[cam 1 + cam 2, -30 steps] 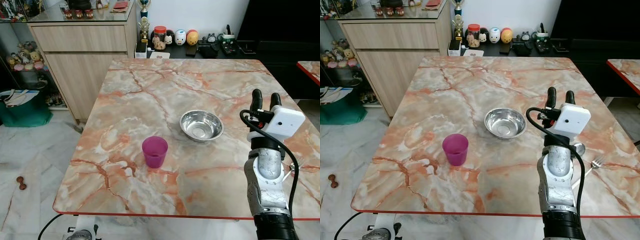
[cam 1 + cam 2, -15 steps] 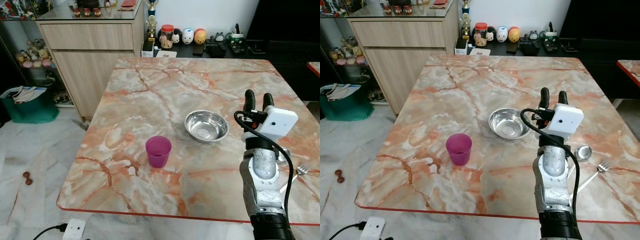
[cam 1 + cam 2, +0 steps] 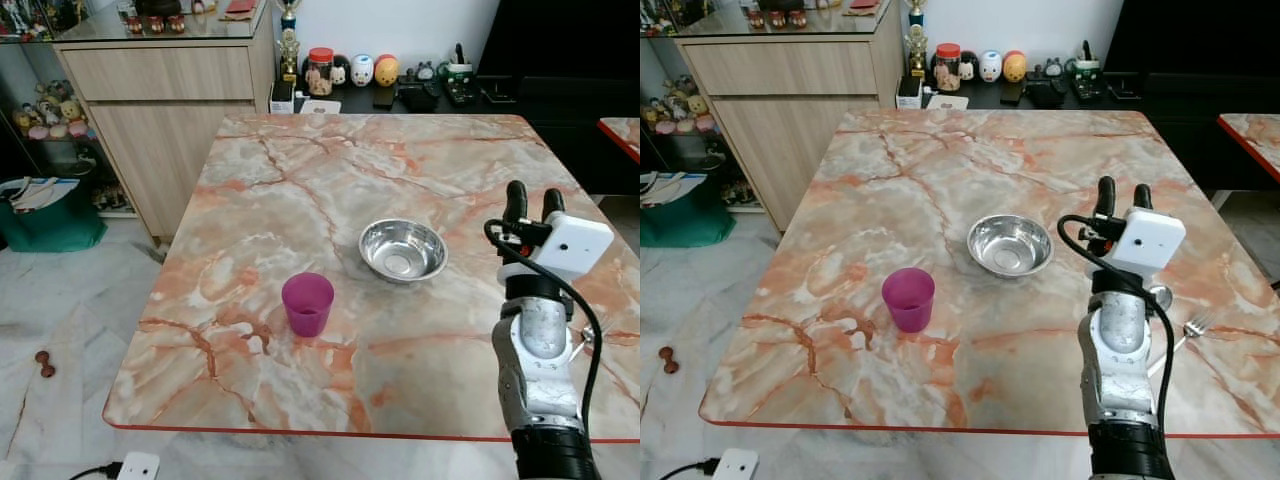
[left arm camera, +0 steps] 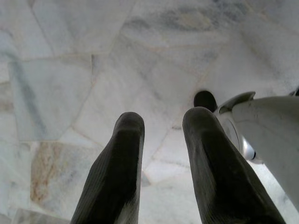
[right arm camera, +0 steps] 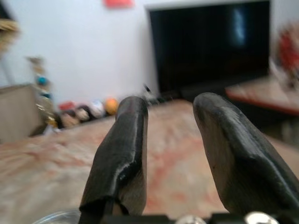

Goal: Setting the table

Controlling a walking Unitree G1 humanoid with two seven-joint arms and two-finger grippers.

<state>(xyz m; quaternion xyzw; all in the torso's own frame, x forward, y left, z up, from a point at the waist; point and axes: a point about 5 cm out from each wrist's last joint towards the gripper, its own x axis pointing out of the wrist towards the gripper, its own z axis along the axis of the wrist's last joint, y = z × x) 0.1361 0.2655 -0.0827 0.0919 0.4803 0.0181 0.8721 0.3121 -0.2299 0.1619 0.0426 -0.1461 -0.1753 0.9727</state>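
A purple cup [image 3: 307, 303] stands upright on the marble table [image 3: 300, 180], near its front left. Right of it and a little farther back sits an empty steel bowl [image 3: 402, 249]. A spoon [image 3: 1159, 296] and a fork [image 3: 1196, 324] lie by the table's right edge, partly hidden behind my right arm. My right gripper [image 3: 531, 202] is raised over the table's right side, right of the bowl, its fingers pointing up, open and holding nothing. In the right wrist view the fingertips [image 5: 132, 112] stand apart. My left gripper [image 4: 161, 123] hangs open over the marble floor.
A wooden cabinet [image 3: 170, 90] stands at the back left, with a low dark shelf of figurines [image 3: 370, 72] behind the table. A green bag [image 3: 50, 210] sits on the floor at left. The white camera housing of my left gripper shows below the table's front edge. Another table's corner [image 3: 622, 135] shows at the right.
The whole picture swayed aside and back, so the camera moved. My right arm keeps its raised pose. Cup, bowl and cutlery have not moved on the table.
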